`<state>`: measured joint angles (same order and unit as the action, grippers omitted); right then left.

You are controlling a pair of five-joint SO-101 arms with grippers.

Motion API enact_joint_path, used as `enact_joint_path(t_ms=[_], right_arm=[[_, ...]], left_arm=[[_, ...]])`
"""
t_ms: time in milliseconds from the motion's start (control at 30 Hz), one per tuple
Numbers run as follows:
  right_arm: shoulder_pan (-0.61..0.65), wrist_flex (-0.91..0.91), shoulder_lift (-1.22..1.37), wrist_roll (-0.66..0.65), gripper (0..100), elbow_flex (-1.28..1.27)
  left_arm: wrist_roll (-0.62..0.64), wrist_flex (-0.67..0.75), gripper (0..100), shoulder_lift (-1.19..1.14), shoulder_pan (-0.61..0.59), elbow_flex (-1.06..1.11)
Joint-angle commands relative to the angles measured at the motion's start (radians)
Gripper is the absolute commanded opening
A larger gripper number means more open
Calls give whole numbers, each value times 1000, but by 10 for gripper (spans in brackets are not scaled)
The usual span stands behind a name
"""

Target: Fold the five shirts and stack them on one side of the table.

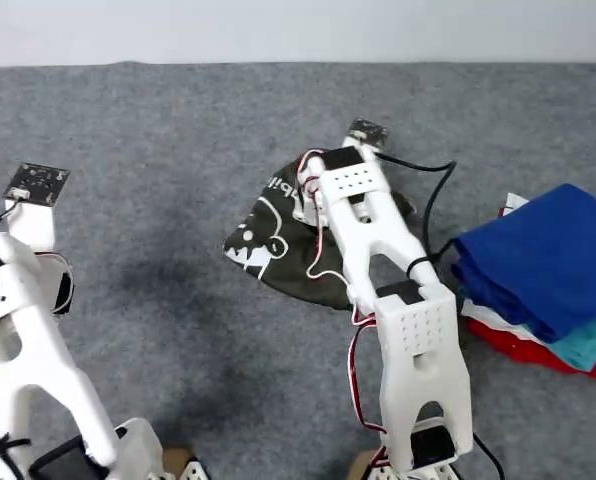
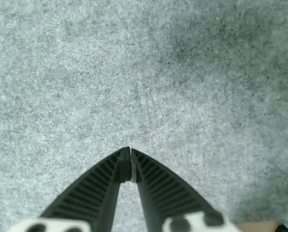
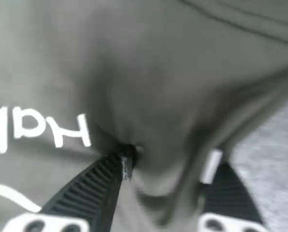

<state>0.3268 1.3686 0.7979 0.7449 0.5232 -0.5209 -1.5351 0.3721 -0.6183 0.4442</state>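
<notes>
A dark grey shirt (image 1: 278, 245) with white print lies crumpled in the middle of the grey table (image 1: 158, 130). My right arm (image 1: 368, 220) stretches over it, and my right gripper (image 3: 168, 166) is closing on a bunched fold of this shirt (image 3: 149, 72), which puckers between the black fingers (image 3: 98, 181). A stack of folded shirts sits at the table's right side: a blue one (image 1: 548, 255) on top, with teal (image 1: 588, 345), white and red (image 1: 523, 345) under it. My left gripper (image 2: 130, 153) is shut on nothing above bare table at the left.
My left arm (image 1: 23, 290) stands at the left edge, apart from the shirts. Grey felt (image 2: 134, 72) covers the table. A black cable (image 1: 433, 200) loops between the right arm and the stack.
</notes>
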Motion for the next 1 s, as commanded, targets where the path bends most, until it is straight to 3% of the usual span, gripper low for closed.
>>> enact_joint_path(t_ms=[0, 200, 567, 767, 967], right_arm=[[-24, 18, -1, -66, 4, -14], [-59, 116, -94, -233, 10, -14], [-142, 197, -489, -535, 10, -14], [-248, 200, -633, -614, 10, -14], [-340, 211, -714, -612, 10, -14]], left_arm=[[-6, 17, 6, -6, -2, -42], [-6, 9, 6, -8, -2, -91], [-5, 9, 6, -6, -2, -93], [-5, 9, 6, -6, -2, -93], [-5, -5, 6, -6, 0, -93]])
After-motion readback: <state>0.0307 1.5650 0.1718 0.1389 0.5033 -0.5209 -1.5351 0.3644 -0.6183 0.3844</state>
